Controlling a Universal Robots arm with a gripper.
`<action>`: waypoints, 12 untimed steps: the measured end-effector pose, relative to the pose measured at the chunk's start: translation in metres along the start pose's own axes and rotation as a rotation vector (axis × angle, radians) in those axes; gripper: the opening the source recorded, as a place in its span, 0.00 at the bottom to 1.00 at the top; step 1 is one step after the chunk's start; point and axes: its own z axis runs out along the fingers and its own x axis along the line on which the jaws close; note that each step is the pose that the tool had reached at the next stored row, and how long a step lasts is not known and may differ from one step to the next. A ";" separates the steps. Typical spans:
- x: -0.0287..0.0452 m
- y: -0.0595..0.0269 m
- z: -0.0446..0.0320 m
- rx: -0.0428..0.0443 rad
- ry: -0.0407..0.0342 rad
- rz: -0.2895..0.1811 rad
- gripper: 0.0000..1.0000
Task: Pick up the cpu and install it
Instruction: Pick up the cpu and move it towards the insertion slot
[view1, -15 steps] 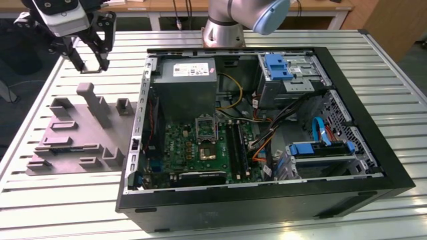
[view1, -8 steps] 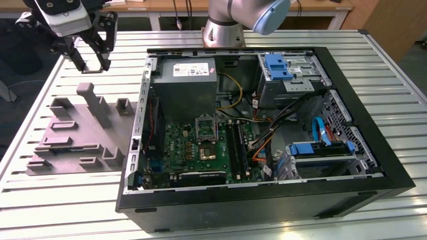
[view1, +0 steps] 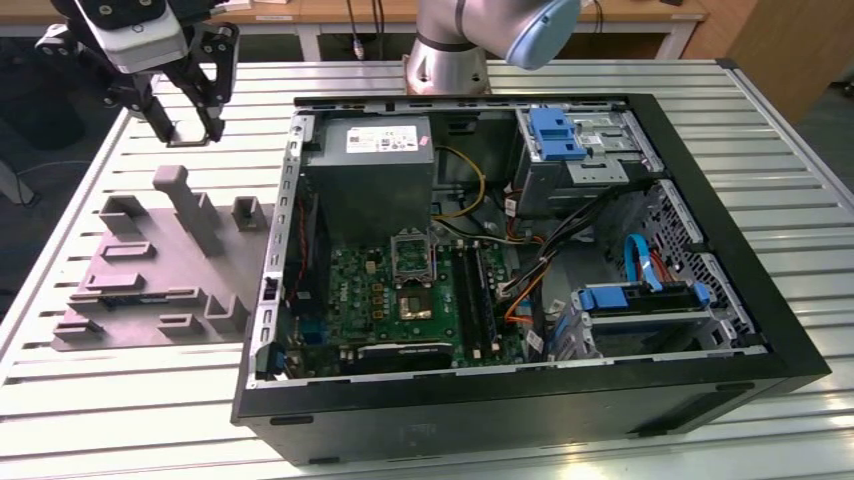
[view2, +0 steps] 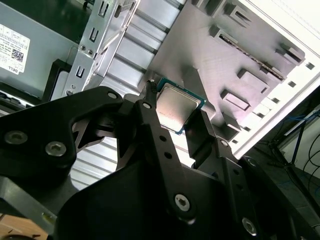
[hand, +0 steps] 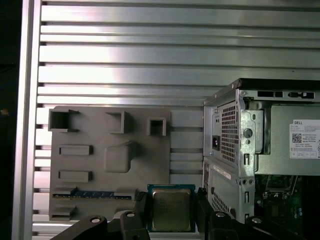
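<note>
The cpu (hand: 171, 208) is pinched by two opposite edges between the black fingers (hand: 141, 206) of the gripper (view1: 190, 128), its pale metal lid facing the first wrist view and its green rim showing in the second wrist view (view2: 177, 107). It hangs clear of everything, above the far end of the grey moulded holder plate (view1: 147, 290) at the exterior view's left. The carry looks best done slowly, with the chip kept flat and the grip on the edges alone, since the hold is narrow and a tilt could let it slip; its corners will want matching to the dark socket (view1: 411, 255) on the motherboard (view1: 387, 300), which lies well apart to the exterior view's right inside the open computer case (view1: 747, 330), just near of the grey power supply box (view1: 380, 170). Case and plate rest side by side on a slatted metal table (view1: 134, 420), whose ribs reflect the light. Beyond its far edge stand desk legs (view1: 310, 40) and a wooden panel (view1: 767, 45)
</note>
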 end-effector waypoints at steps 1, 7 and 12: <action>-0.0004 0.0000 0.0000 0.0000 0.0000 0.000 0.47; -0.0026 0.0000 0.0001 0.0000 0.0000 0.000 0.47; -0.0044 0.0000 0.0001 0.0000 0.0000 0.000 0.47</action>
